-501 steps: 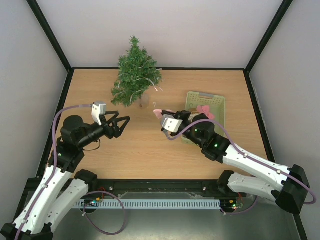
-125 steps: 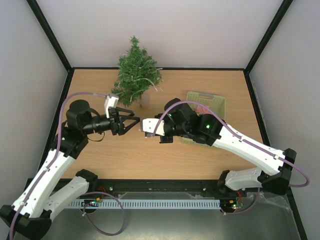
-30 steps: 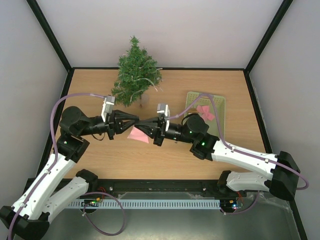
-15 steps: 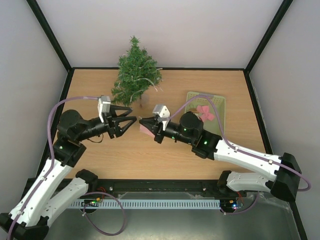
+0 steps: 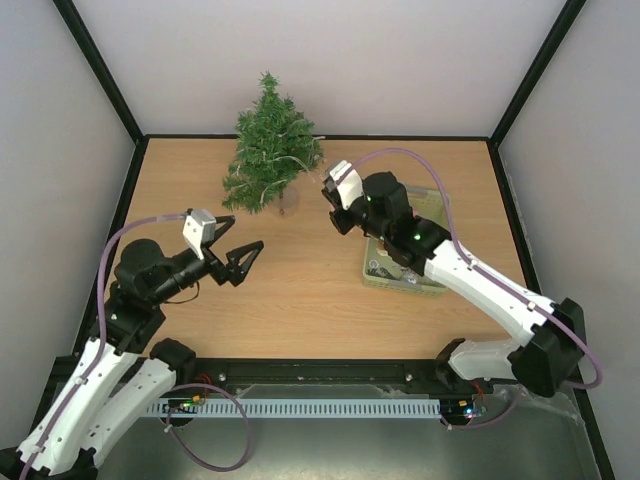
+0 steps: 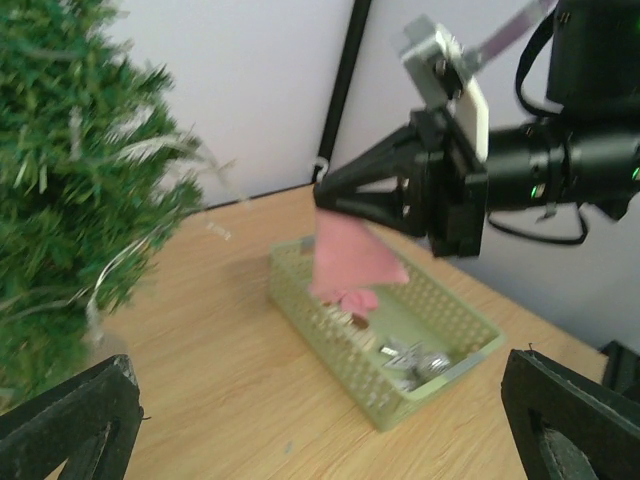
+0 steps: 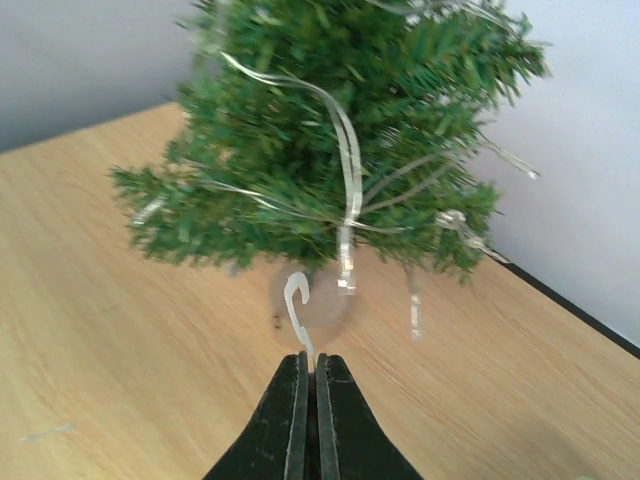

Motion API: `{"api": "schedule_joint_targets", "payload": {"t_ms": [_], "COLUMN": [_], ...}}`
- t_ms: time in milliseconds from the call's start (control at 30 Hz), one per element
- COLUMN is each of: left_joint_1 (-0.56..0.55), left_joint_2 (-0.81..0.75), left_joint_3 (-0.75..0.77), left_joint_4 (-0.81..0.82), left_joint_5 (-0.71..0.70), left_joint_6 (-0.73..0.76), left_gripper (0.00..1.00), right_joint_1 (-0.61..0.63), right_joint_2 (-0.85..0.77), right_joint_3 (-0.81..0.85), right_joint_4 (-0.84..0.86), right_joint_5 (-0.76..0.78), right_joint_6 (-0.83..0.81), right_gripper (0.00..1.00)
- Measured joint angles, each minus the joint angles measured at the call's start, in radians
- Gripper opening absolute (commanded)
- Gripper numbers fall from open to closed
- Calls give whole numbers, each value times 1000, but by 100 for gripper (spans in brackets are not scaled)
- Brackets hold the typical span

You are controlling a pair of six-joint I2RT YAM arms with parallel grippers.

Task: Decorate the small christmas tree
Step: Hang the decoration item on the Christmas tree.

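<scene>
The small christmas tree [image 5: 272, 150] stands at the back left of the table, bushy and dark green with silver ribbon strands; it also fills the top of the right wrist view [image 7: 330, 130]. My right gripper [image 7: 310, 365] is shut on the white hook [image 7: 297, 300] of a pink ornament [image 6: 350, 255], which dangles below it just right of the tree. In the top view that gripper [image 5: 328, 198] hangs near the tree's lower right branches. My left gripper [image 5: 243, 250] is open and holds nothing, well left of the ornament, its fingers [image 6: 70, 420] wide apart.
A pale green basket [image 5: 400, 285] sits right of centre under the right arm, with silver ornaments [image 6: 410, 360] inside its perforated wall [image 6: 330, 330]. The tree's round base [image 7: 310, 300] rests on the wood. Black frame posts and grey walls bound the table.
The left gripper opened, let go of the pink ornament and drew back left. The right gripper, shut on the hook, carried it up and back toward the tree.
</scene>
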Motion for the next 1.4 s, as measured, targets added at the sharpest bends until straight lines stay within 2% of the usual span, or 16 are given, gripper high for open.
{"api": "schedule_joint_targets", "payload": {"t_ms": [200,500,767,933,1400], "left_joint_1": [0,0,0,0,0], "left_joint_2": [-47,-105,-166,-180,-193], "left_joint_3": [-88,-104,-104,-104,-104], "left_joint_4": [-48,-67,-64,-64,-64], "left_joint_5": [-113,-254,-262,-262,-264], "left_joint_6": [56,75,80,80,89], "left_gripper": [99,100,99,99,99], "right_joint_1": [-51,-51,-24,0,3], "right_joint_2": [104,143,197,248,290], "right_joint_3": [80,114,148,151,183], "right_joint_4": [-22,45,119,131,158], "right_joint_5": [18,-25,-43,11,90], "right_joint_6": [35,335,541,633,708], "right_gripper": [2,2,2,2,2]}}
